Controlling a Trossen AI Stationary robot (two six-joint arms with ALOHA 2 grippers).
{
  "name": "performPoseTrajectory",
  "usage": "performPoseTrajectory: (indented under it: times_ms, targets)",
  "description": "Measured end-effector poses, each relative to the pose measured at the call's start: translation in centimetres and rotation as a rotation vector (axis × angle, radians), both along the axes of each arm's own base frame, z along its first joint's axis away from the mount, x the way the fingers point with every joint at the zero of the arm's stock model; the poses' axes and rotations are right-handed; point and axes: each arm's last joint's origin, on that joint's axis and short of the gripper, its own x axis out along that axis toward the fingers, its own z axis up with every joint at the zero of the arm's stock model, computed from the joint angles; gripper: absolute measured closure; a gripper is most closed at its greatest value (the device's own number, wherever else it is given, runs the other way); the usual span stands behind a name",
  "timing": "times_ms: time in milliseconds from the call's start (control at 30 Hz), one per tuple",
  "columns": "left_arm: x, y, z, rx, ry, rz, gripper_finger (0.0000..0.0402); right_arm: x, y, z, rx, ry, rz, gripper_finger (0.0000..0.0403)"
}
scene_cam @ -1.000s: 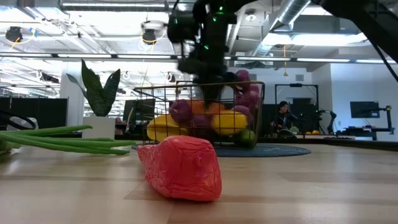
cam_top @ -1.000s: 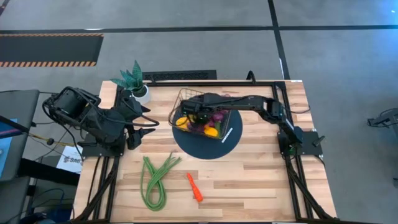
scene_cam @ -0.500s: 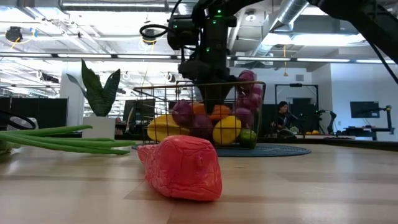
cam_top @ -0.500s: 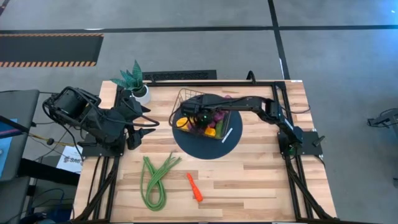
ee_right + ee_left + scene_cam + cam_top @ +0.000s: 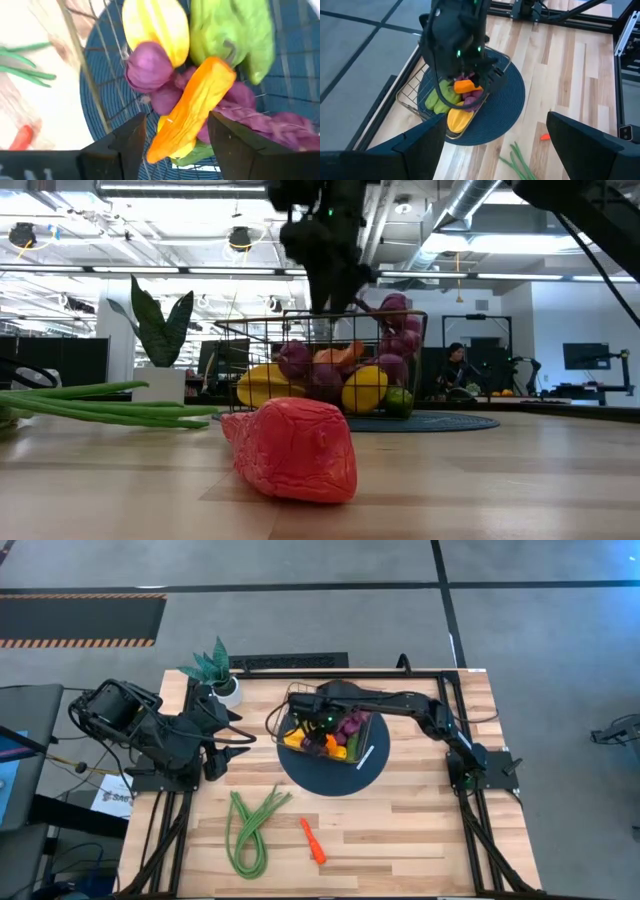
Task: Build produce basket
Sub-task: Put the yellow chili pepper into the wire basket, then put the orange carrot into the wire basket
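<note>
While the right gripper (image 5: 318,723) hangs open over the basket (image 5: 297,693), beans (image 5: 250,825) & red pepper (image 5: 313,841) lie near the bench's front edge; left gripper (image 5: 245,738) open, parked by plant (image 5: 215,669).

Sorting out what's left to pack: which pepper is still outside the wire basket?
The small red pepper lying on the bare wooden table, beside the long green beans. The orange pepper already lies in the wire basket.

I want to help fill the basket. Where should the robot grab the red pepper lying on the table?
Probably across its narrow middle, coming straight down from above. The red pepper lies flat and alone on the table, long and slim, so fingers closing across its short width should fit, with the green beans well clear.
</note>
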Motion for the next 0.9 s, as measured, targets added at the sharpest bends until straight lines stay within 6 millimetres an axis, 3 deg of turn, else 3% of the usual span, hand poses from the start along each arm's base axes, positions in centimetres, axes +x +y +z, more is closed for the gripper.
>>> performPoseTrajectory:
  times_ms: [133,233,367,700,900]
  targets:
    - [0.0,0.0,0.0,-0.01,0.005,-0.009,0.0073,-0.4,0.5,2.1,0.002,-0.024,-0.027,0.0176]
    - [0.0,-0.1,0.0,-0.017,0.009,-0.016,0.0073,-0.9,2.1,3.2,0.067,-0.052,-0.018,0.0176]
    - [0.0,-0.1,-0.1,-0.02,0.018,-0.039,0.0073,-1.4,6.5,4.6,0.15,-0.081,0.038,0.0176]
    - [0.0,-0.1,-0.1,0.011,0.029,-0.07,0.0073,-2.4,19.5,4.6,0.274,-0.126,0.006,0.0176]
    - [0.0,-0.1,-0.1,0.014,0.03,-0.074,0.0073,-3.4,24.5,4.7,0.258,-0.231,-0.161,0.0176]
